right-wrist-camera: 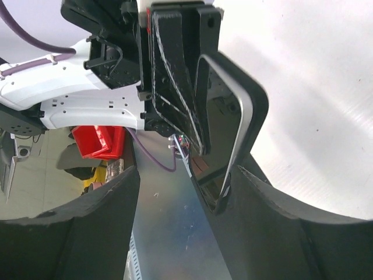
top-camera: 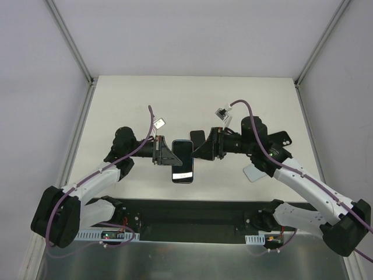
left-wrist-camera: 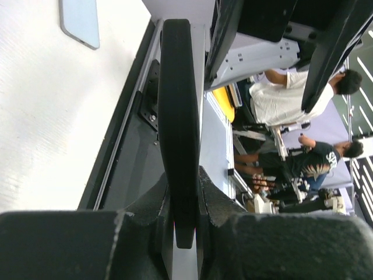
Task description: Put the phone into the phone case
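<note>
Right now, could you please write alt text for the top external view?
The left hand grips a black phone by one edge above a white table, with the right hand at the other. A pale flat item lies to their right.

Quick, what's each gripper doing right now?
Left gripper: closed on the phone.
Right gripper: open, with the phone beside one finger.

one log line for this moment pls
left gripper: shut on phone | right gripper: open, beside phone | phone: between grippers
</note>
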Controlling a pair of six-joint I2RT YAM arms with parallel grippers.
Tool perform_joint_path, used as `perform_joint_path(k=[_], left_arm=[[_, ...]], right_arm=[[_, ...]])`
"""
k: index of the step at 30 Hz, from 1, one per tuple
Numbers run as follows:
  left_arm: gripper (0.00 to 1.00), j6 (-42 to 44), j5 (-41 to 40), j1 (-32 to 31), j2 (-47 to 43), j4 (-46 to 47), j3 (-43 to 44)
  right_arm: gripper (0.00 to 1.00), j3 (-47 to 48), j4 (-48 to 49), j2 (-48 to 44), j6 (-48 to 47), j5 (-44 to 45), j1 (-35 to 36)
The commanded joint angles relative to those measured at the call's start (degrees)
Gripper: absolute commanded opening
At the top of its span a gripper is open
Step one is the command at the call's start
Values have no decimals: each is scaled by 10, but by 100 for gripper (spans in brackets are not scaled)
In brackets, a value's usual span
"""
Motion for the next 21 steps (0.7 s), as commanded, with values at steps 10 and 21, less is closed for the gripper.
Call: perform_joint_path(k=[10, 21], left_arm=[[0, 24, 71, -23, -40, 18, 19], [0, 23, 72, -26, -44, 18, 11]], right_arm=[[65, 56, 21, 64, -30, -47, -11], [35, 35, 84, 64, -6, -79, -9]])
